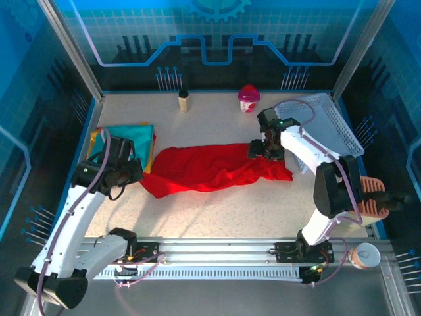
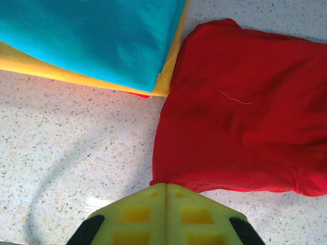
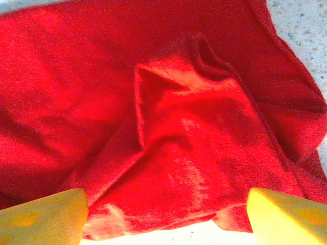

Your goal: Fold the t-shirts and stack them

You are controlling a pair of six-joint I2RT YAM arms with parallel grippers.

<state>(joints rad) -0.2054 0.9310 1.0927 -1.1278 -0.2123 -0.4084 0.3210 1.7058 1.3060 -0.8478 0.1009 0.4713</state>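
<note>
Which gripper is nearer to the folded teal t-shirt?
Left. The left gripper is just beside the teal t-shirt, at its near right corner. The right gripper is far away, over the right end of the red t-shirt.

We log a pale speckled table [image 1: 217,204] with a blue rim. Mid-table lies a large red t-shirt [image 1: 210,168], rumpled and drawn out left to right, with creased folds toward its right end. At the left side sits a folded stack: a teal t-shirt [image 1: 131,137] on top, a yellow t-shirt [image 2: 30,66] under it, and a thin orange-red layer [image 2: 140,95] peeking out below. The red shirt's left end meets the stack's corner; we cannot tell whether they overlap. Along the far edge stand a small tan jar [image 1: 184,101] with a dark cap and a pink container [image 1: 248,99] with a red lid, well apart. A white lattice basket [image 1: 329,118] occupies the far right corner.
</note>
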